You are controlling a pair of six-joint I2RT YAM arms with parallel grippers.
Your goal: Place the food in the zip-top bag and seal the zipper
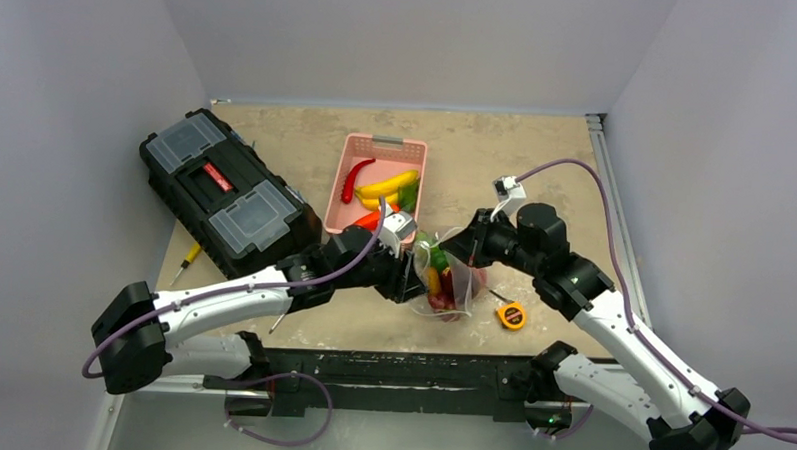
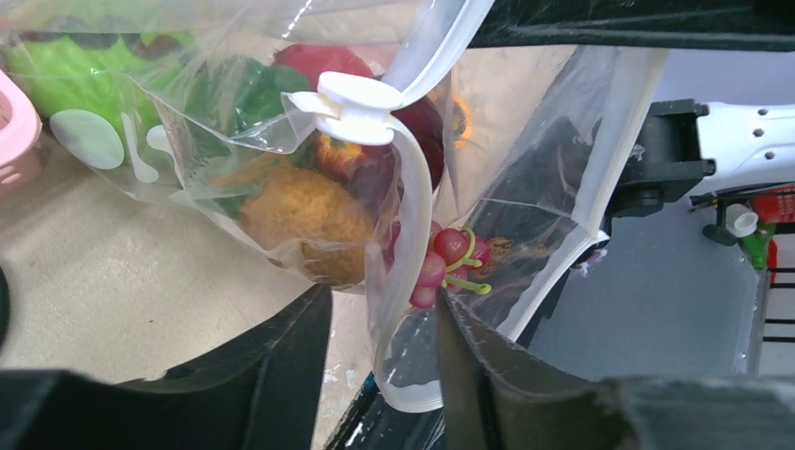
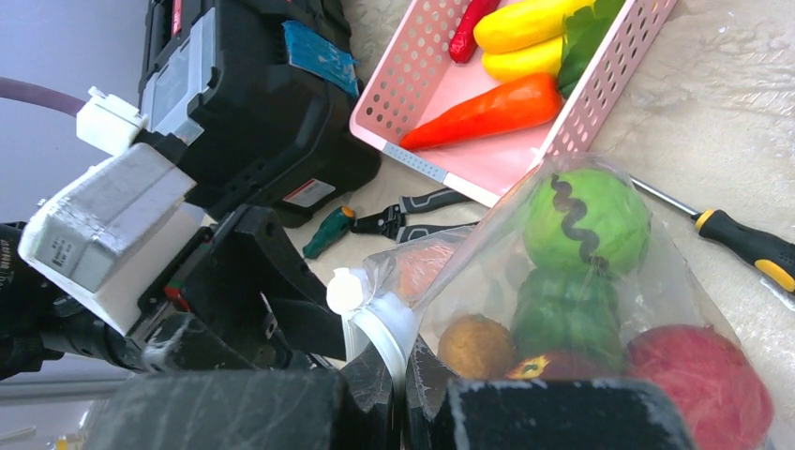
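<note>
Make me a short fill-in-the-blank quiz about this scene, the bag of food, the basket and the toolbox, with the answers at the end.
1. The carrot lies in the ___ basket.
2. Inside the zip-top bag, the round food with a dark squiggle is ___.
3. The toolbox is coloured ___.
4. In the top view, the tape measure lies just ___ of the bag.

Missing words: pink; green; black; right.
</note>
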